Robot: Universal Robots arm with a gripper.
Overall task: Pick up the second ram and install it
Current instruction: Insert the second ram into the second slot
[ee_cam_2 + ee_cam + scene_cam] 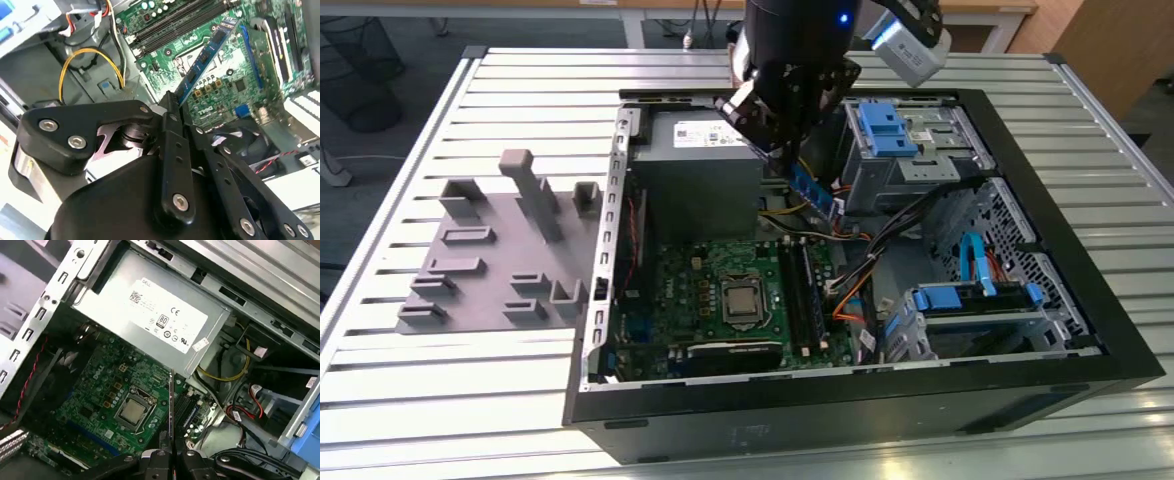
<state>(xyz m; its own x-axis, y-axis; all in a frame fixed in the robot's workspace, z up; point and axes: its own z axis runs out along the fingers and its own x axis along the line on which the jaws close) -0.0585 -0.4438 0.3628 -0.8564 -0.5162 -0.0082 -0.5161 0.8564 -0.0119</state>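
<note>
My gripper [783,160] hangs over the open computer case [1067,330], shut on the second ram [811,193]. The ram is a long thin stick with black chips, and it juts out from between the fingertips above the motherboard [707,300]. In the second wrist view the ram [207,52] slants out from the gripper [172,100] towards the black memory slots [170,25]. In the first wrist view the ram [171,400] shows edge-on as a thin dark line above the gripper [171,455], next to the slots [189,412] and the processor socket [131,411]. It hangs clear of the board.
The grey power supply [700,160] sits at the back of the case beside the gripper. Blue drive bays [894,130] and loose cables [881,240] lie on the exterior view's right. A grey plastic fixture [507,250] stands on the slatted table [400,370] at the left.
</note>
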